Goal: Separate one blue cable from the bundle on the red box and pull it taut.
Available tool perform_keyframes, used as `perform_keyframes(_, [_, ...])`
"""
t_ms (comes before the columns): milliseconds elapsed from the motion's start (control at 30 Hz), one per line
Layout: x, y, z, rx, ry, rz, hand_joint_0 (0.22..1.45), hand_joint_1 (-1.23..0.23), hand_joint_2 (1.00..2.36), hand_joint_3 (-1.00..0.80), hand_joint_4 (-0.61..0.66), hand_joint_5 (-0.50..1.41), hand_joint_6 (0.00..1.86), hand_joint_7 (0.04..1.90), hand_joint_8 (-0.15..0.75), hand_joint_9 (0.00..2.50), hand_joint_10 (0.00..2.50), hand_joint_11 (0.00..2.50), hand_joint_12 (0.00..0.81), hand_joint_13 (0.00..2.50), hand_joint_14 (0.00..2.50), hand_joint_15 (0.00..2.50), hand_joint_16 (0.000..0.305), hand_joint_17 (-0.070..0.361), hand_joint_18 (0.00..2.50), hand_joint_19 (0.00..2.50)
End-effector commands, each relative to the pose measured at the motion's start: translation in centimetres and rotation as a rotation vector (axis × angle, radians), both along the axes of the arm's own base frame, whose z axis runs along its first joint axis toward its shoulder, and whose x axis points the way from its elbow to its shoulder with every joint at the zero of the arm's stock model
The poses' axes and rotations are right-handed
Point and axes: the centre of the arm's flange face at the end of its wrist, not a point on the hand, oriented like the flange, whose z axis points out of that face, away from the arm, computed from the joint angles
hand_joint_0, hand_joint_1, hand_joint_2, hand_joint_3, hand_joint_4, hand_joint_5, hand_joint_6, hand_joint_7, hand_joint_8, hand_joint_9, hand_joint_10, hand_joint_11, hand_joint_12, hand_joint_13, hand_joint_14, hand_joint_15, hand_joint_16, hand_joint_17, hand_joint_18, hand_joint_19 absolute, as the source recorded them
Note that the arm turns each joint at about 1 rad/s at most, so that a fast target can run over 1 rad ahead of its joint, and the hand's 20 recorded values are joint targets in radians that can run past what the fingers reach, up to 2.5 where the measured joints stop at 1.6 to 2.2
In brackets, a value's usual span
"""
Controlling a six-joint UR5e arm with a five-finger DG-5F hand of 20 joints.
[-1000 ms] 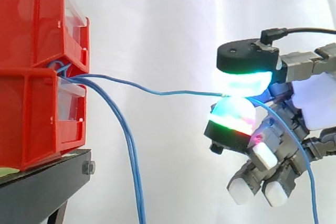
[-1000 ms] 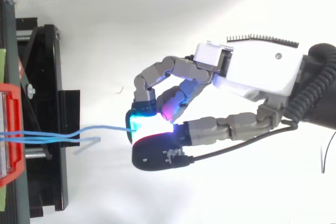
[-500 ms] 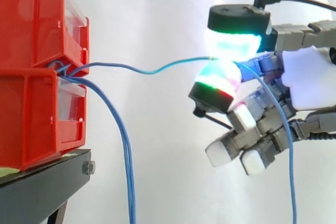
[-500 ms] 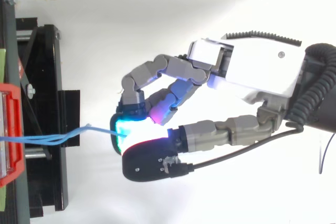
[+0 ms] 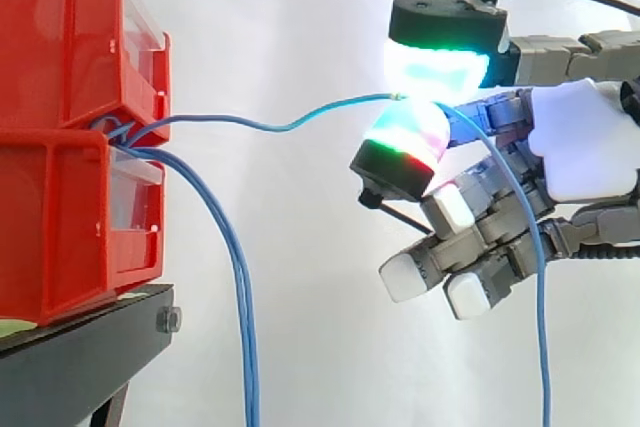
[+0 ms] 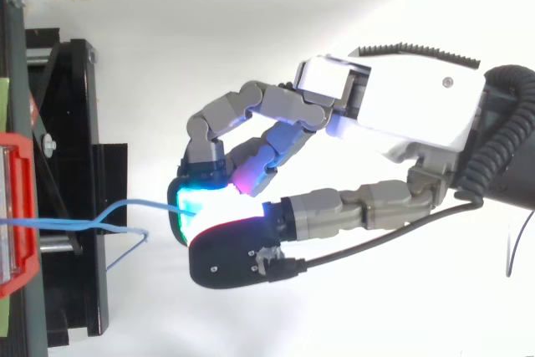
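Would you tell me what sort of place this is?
Likely a robotics lab bench: red plastic bins on a black metal stand, a white curtain, and a robot hand pinching a thin blue cable.

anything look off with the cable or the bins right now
Only the slack: the blue cable pinched by the hand runs in a wavy sag from the red bins instead of a straight line. The other cables hang loose below, and nothing looks damaged.

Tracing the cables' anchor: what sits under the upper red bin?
The blue cables emerge from the gap above the lower red bin; one blue cable is pinched by the robot hand. Their fixing is hidden inside.
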Motion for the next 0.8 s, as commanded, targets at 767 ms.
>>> perform_keyframes(767, [-0.02, -0.01, -0.01, 0.0, 0.002, -0.001, 0.55, -0.76, 1.19, 0.04, -0.01, -0.1, 0.9, 1.34, 0.432, 1.1, 0.01, 0.26, 0.466, 0.73, 0.01, 0.29, 0.062, 0.139, 0.75, 0.3])
